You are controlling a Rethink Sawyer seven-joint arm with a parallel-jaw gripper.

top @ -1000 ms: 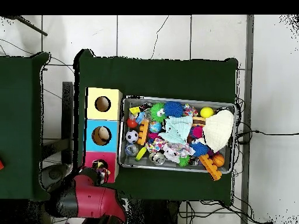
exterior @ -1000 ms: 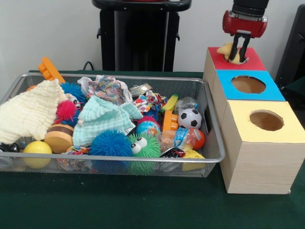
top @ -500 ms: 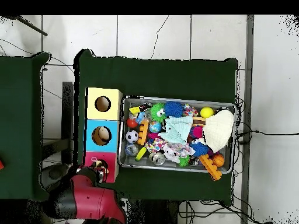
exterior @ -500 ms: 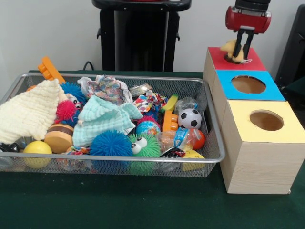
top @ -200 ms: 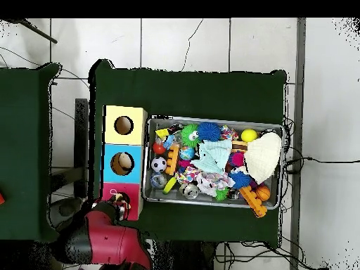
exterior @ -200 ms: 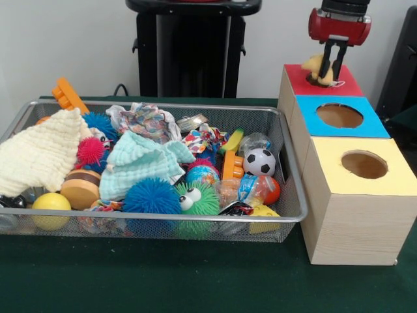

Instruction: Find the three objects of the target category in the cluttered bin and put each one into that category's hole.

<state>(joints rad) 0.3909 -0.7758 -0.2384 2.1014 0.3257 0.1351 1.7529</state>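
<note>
Basket (exterior @ -200 ms: pixel 287 140) is packed almost rim to rim: cloths (exterior @ -200 ms: pixel 140 163), spiky balls (exterior @ -200 ms: pixel 151 195), soccer ball (exterior @ -200 ms: pixel 259 162). Little bare mesh floor to reach through. Orange toy (exterior @ -200 ms: pixel 67 95) sticks up over the far left rim. Boxes (exterior @ -200 ms: pixel 355 215) sit tight against the basket's right side, no gap to pass between. Blue hole (exterior @ -200 ms: pixel 339 115) and yellow hole (exterior @ -200 ms: pixel 364 164) are clear from above. Red hole is blocked: the hand (exterior @ -200 ms: pixel 331 73) hangs right over it with a yellow toy (exterior @ -200 ms: pixel 314 66) at the opening. Counter (exterior @ -200 ms: pixel 163 277) strip along the near edge is free, also the far edge in the overhead view.
</note>
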